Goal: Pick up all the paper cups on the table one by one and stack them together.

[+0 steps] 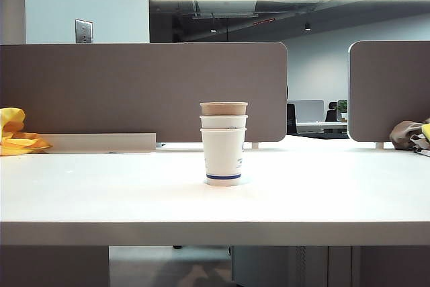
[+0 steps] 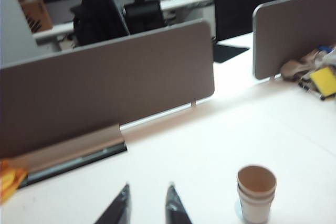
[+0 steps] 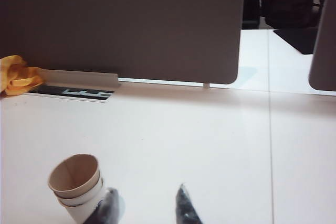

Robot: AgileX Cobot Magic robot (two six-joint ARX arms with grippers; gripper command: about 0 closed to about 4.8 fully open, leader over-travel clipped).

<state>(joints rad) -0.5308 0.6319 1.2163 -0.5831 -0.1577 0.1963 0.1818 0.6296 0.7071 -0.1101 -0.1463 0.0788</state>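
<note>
The paper cups (image 1: 224,142), nested one in another, stand upright mid-table (image 1: 101,193) before the partition panel (image 1: 141,92), with the left gripper (image 2: 148,203) above the table apart from the stack, jaws parted, and the right gripper (image 3: 144,205) well clear of it, jaws parted.

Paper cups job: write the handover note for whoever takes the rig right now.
Left gripper: open, empty, above the table, apart from the cups.
Right gripper: open, empty, well clear of the stack, gripping nothing.
Paper cups: all three nested upright mid-table, brown cup on top, two white cups beneath.
Done: stacking looks complete; no loose cup shows in any view.
Left: probably only pulling both arms clear without knocking the stack.
</note>
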